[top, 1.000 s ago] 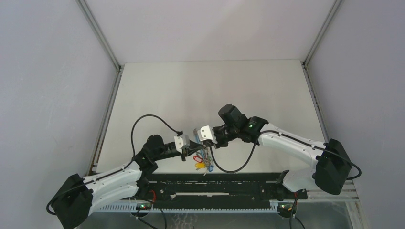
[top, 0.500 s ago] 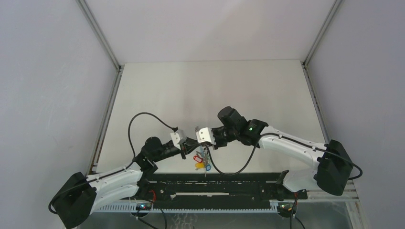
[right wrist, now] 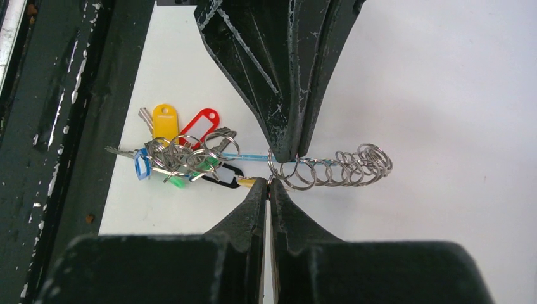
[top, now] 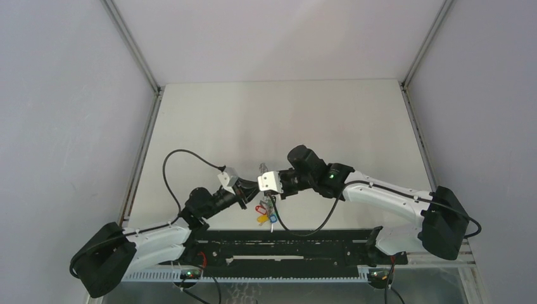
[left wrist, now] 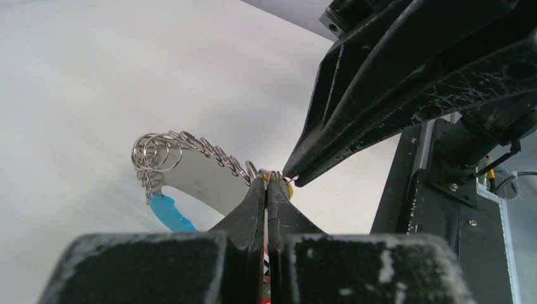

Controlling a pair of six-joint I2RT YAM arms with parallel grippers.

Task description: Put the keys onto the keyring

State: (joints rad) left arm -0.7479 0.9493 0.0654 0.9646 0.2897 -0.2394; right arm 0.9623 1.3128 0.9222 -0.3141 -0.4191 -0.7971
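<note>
Right wrist view: the keyring [right wrist: 316, 171], a blue band threaded with a row of small split rings [right wrist: 361, 166], hangs over the table [right wrist: 443, 95] between 2 grippers. The left gripper [right wrist: 286, 155] has its jaws pressed together on the band among the rings. The right gripper [right wrist: 269, 185] is pressed shut too, its tips at 1 small ring beside a yellow-orange sliver [right wrist: 247, 182], probably a key head; what it pinches I cannot tell. A green key [right wrist: 179, 182] sits in the dangling bunch with a yellow tag [right wrist: 164, 120], red tag [right wrist: 204, 121] and blue tag [right wrist: 140, 166]. I judge everything light, stiff and slick, and prone to swing. Keys are best held by the plastic head, rings by the rim. No container shows; the keyring alone carries things.
</note>
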